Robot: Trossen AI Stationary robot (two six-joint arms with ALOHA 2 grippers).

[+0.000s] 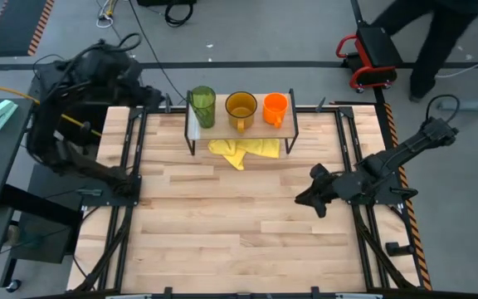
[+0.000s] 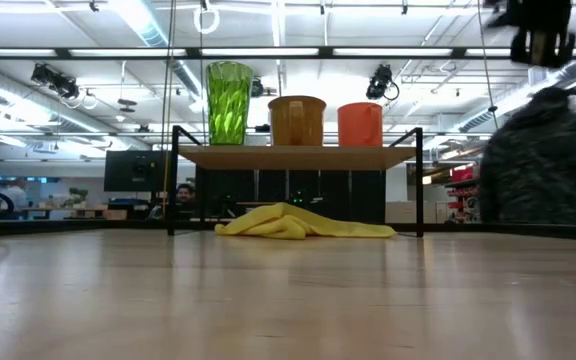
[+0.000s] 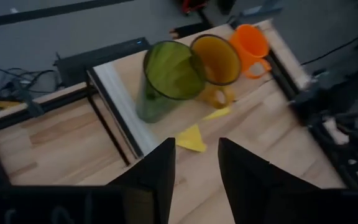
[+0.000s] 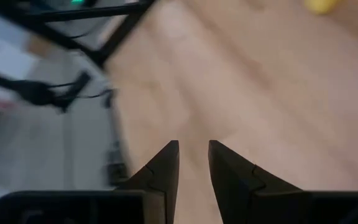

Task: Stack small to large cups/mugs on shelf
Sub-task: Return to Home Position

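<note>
High view: right gripper (image 1: 309,188) hangs over the right of the table (image 1: 222,237), well apart from the shelf (image 1: 192,129). On its board we see, side by side, not nested: green tumbler (image 1: 202,106), amber mug (image 1: 241,108), orange mug (image 1: 275,109). Low view: yellow cloth (image 2: 303,224) under the shelf, person (image 2: 538,170) beyond. Left wrist: left gripper (image 3: 194,146), narrow gap, empty, above the tumbler end. Right wrist: same, narrow, empty. Prob. light, stiff, slick plastic; we'd grip rims, tumbler tips easiest.
</note>
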